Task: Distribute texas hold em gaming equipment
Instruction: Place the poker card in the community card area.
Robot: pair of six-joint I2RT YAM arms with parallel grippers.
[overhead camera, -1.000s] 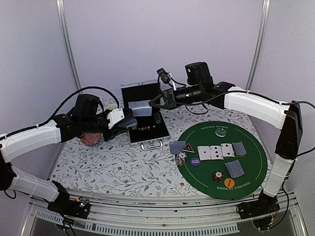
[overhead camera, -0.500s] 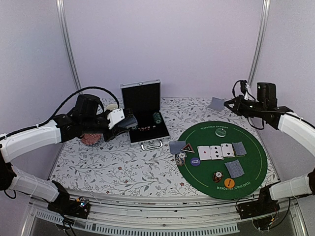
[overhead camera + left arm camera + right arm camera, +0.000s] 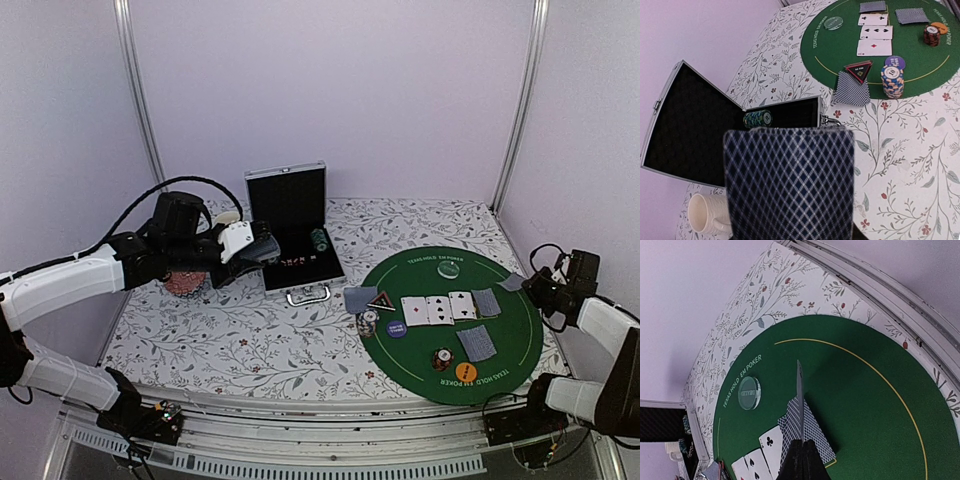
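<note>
Over the green mat (image 3: pixel 875 390), by its right edge, R gripper (image 3: pixel 801 444) pinches 1 card (image 3: pixel 800 400) edge-on; may slip, land crooked. L gripper (image 3: pixel 262 251) prob. clamps the deck (image 3: pixel 790 185).

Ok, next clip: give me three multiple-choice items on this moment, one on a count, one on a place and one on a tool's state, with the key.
1. How many face-up cards lie in the row on the green mat?
A two
B five
C three

2. Where is the green chip stack?
A on the green mat
B in the open case
C on the face-up cards

3. The right tool is:
A shut on a single playing card
B open and empty
C shut on the green chip stack

Key:
1 C, the top view shows three side by side.
2 B, the left wrist view shows it inside the case.
3 A, the card stands edge-on between closed fingers.
</note>
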